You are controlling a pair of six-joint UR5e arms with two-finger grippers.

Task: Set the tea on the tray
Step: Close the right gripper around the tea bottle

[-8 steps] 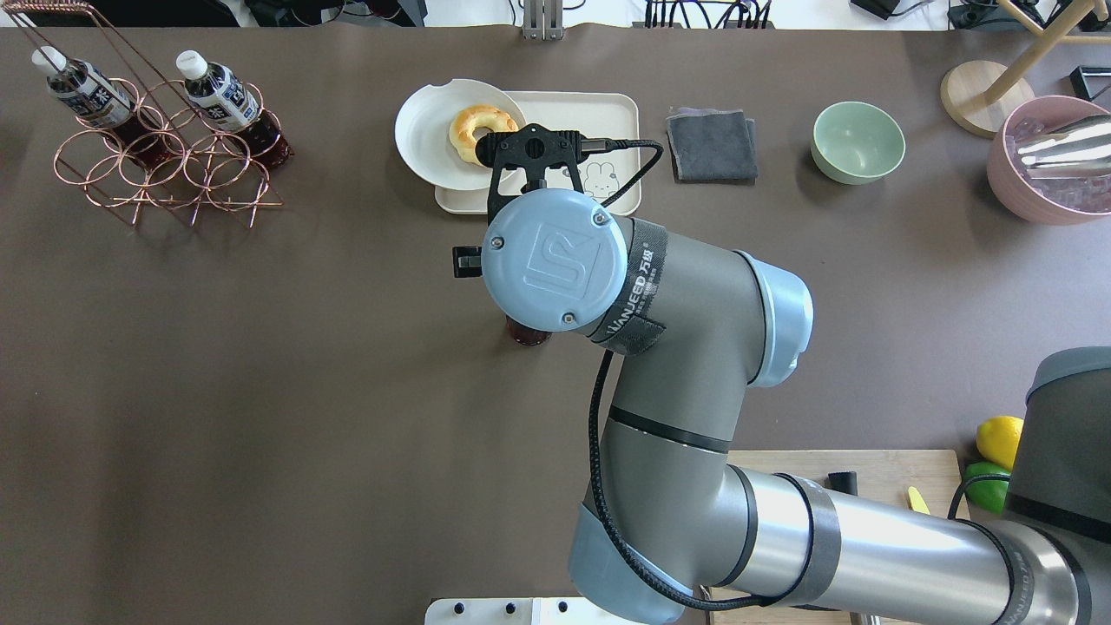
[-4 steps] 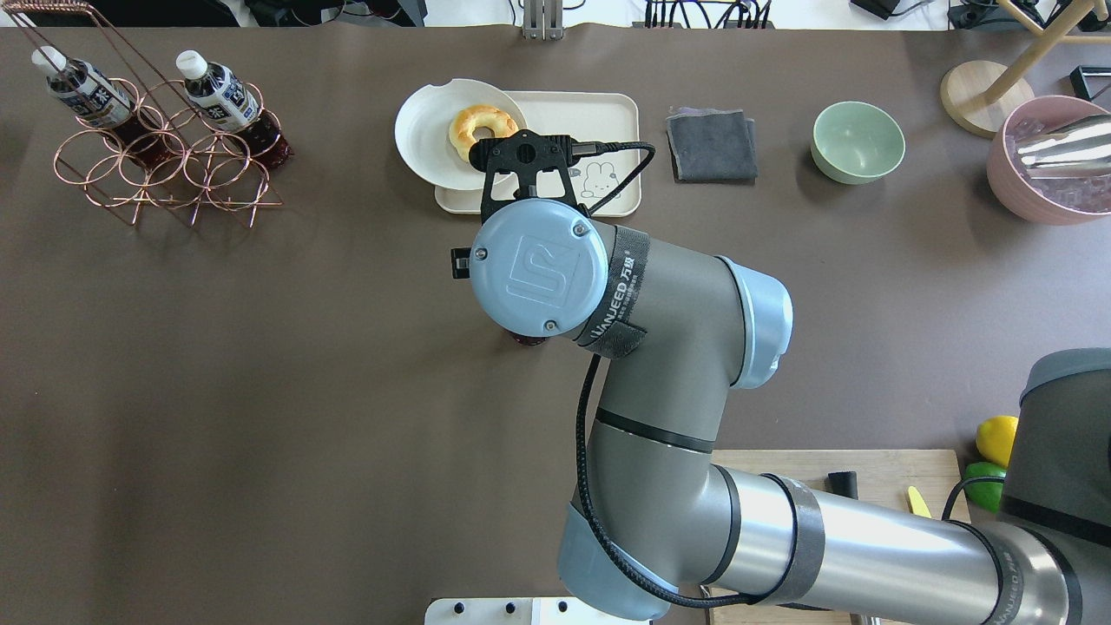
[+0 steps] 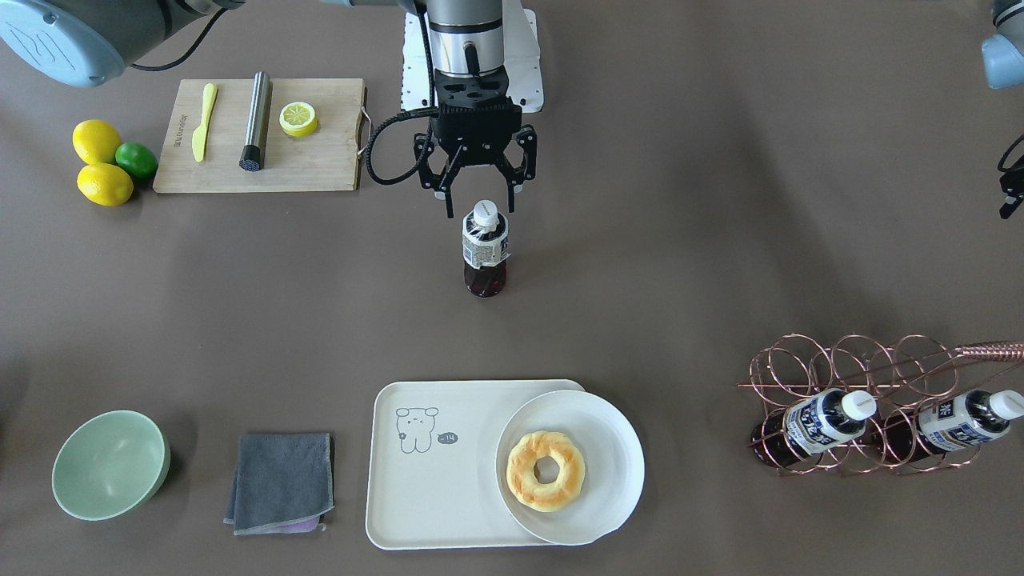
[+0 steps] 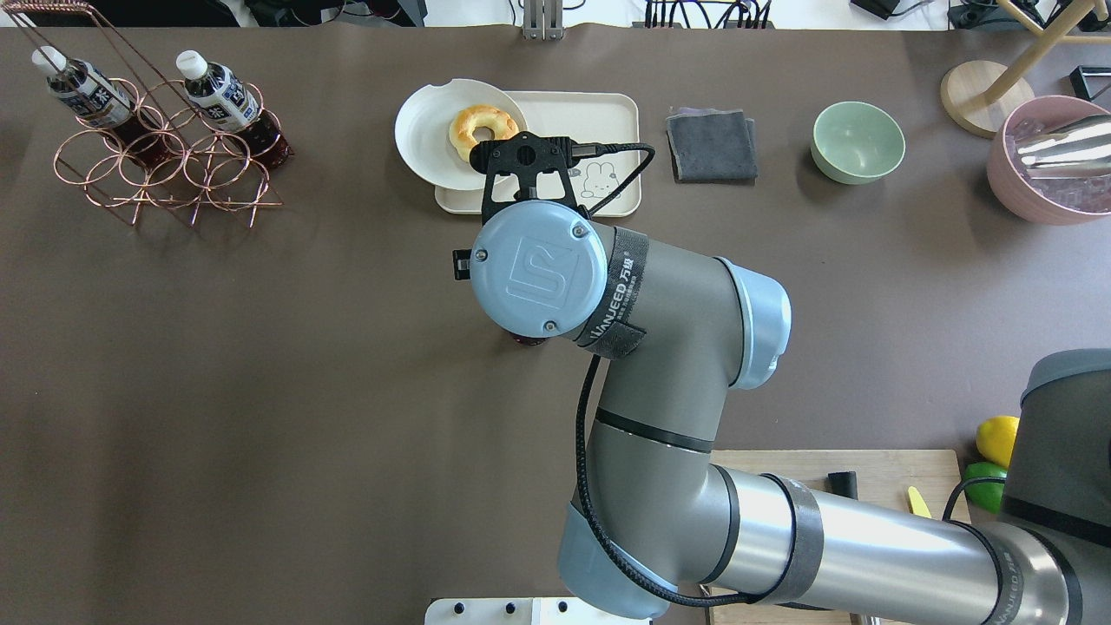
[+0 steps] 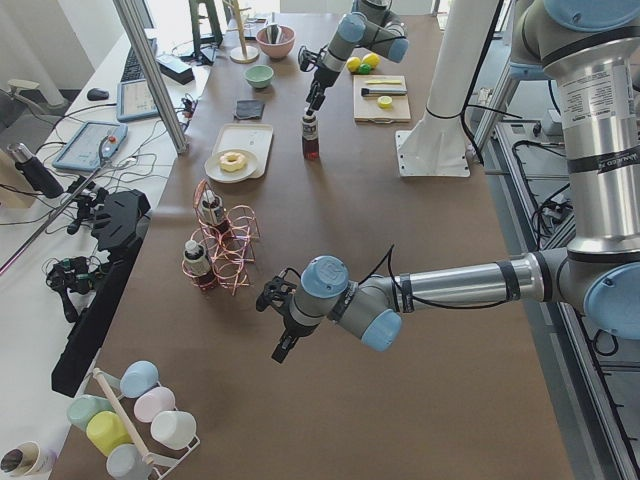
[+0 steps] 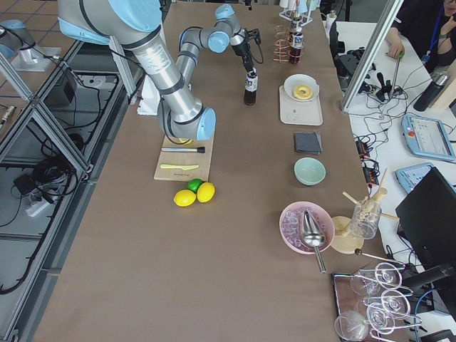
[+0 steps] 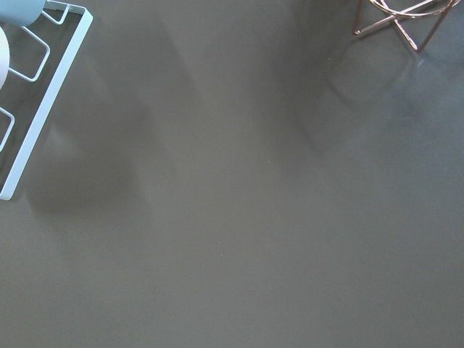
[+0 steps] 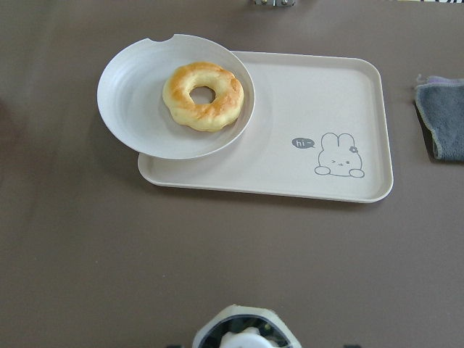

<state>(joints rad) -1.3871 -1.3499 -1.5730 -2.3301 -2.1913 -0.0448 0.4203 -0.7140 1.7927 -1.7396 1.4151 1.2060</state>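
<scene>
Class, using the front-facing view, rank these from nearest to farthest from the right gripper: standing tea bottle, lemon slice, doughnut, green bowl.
From the right gripper:
1. Tea bottle, standing right at it, mid-table.
2. Lemon slice, on the cutting board, view's upper left.
3. Doughnut, on the plate, view's bottom.
4. Green bowl, view's bottom-left corner.

Right end effector (image 6: 249,68) hangs over upright tea (image 6: 250,91), near the tray (image 6: 301,114)
</scene>
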